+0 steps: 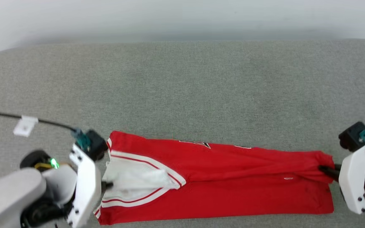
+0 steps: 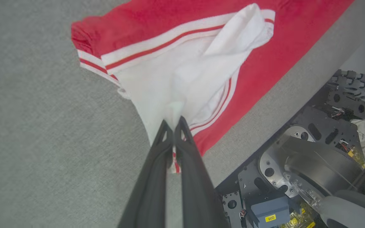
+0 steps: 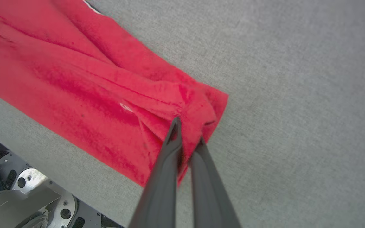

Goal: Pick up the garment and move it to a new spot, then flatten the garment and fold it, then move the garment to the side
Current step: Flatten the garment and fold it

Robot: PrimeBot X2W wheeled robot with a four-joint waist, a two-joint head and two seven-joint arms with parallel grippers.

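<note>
The left gripper (image 2: 173, 122) pinched the white sleeve of the garment (image 1: 227, 177) while the right gripper (image 3: 187, 133) clamped its opposite red end.

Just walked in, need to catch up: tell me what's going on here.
A two-armed robot holds a bright red soft-fabric T-shirt with white sleeves, lying in a long strip on the grey fabric surface. Its left pincer is shut on the white sleeve end; its right pincer is shut on the bunched red hem end.

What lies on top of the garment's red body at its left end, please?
The garment's white sleeve, pinched by the left gripper; red fabric beneath it is hidden.
</note>
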